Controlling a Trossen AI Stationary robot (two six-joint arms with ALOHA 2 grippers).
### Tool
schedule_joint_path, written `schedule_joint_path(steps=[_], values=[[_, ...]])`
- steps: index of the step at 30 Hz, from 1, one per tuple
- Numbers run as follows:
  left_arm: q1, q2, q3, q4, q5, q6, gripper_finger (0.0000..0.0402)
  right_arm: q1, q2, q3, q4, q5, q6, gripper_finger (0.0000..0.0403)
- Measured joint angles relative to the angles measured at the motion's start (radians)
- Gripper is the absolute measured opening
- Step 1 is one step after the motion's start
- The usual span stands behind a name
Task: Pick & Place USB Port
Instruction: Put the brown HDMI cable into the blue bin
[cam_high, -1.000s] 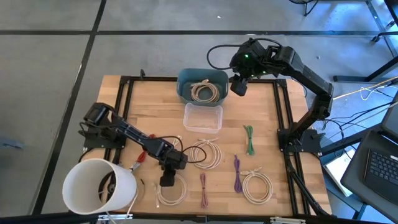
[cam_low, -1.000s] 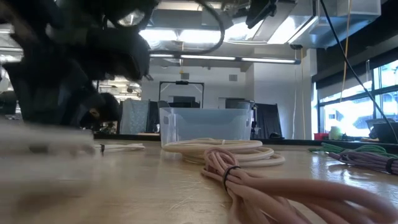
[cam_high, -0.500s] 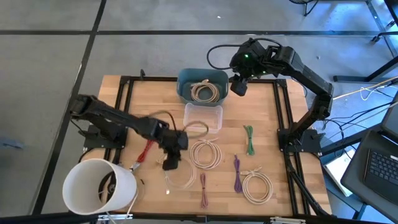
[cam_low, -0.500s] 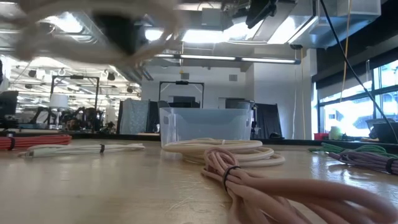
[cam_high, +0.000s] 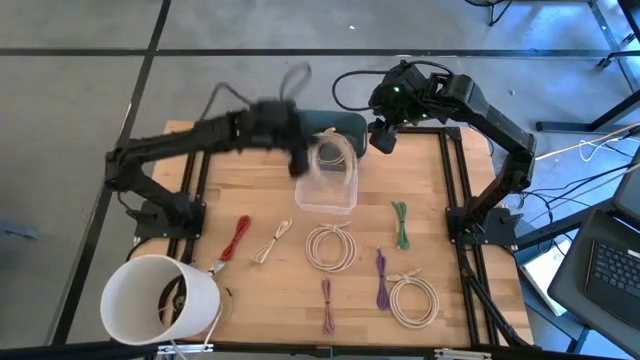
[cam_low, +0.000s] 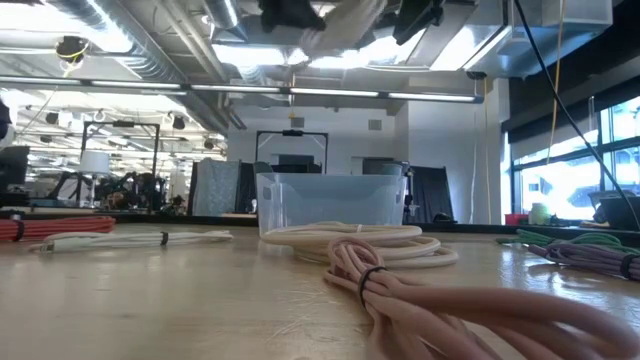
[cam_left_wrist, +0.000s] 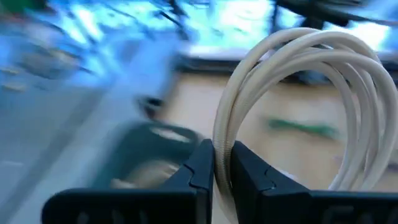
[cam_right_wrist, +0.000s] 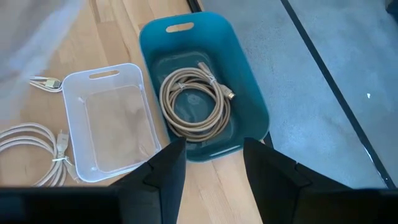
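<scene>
My left gripper (cam_high: 300, 155) is raised above the clear bin (cam_high: 328, 198) and the teal bin (cam_high: 352, 124), blurred by motion and shut on a cream cable coil (cam_high: 335, 155). The wrist view shows that coil (cam_left_wrist: 311, 93) looping away from the fingers. In the low view the coil (cam_low: 340, 15) is high above the table. The teal bin (cam_right_wrist: 205, 81) holds another cream cable coil (cam_right_wrist: 196, 102) lying flat on its floor. My right gripper (cam_right_wrist: 214, 180) is open and hovers over the teal bin's far right side (cam_high: 385, 135). My left gripper pinches the cream coil's bundled strands (cam_left_wrist: 222, 152) between its two fingers (cam_left_wrist: 202, 171), which lie across the strands. The coil is lifted clear of the table, and its loop extends out beyond the fingertips.
Several cables lie on the table's near half: red (cam_high: 236, 240), a cream straight bundle (cam_high: 270, 242), a cream coil (cam_high: 330, 245), green (cam_high: 401, 225), purple (cam_high: 381, 280), pink (cam_high: 326, 305), another cream coil (cam_high: 412, 300). A white bucket (cam_high: 160, 300) stands at the near left corner.
My left gripper has lifted the cream coil off the table's near left part. It has swung quickly up and toward the far edge, until it is over the bins. The coil is now clear of the table. My right arm has kept still.
</scene>
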Motion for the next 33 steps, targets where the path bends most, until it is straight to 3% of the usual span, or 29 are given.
schedule_joint_path(steps=[3, 8, 12, 23, 33], values=[[0.144, 0.039, 0.065, 0.016, -0.001, 0.057, 0.0023, 0.0, 0.0, 0.0, -0.001, 0.0, 0.003, 0.0163], [0.371, 0.144, 0.15, -0.018, 0.109, 0.037, 0.0023, 0.0, 0.0, 0.0, -0.001, 0.0, 0.007, 0.0163], [0.456, 0.263, 0.21, -0.051, 0.2, -0.002, 0.0023, 0.0, 0.0, 0.0, 0.001, 0.0, 0.006, 0.0163], [0.403, 0.526, 0.395, -0.268, 0.222, 0.031, 0.0023, 0.0, 0.0, 0.0, 0.007, 0.0, -0.002, 0.0163], [0.365, 0.627, 0.46, -0.334, 0.193, 0.053, 0.0023, 0.0, 0.0, 0.0, 0.007, 0.0, -0.006, 0.0163]])
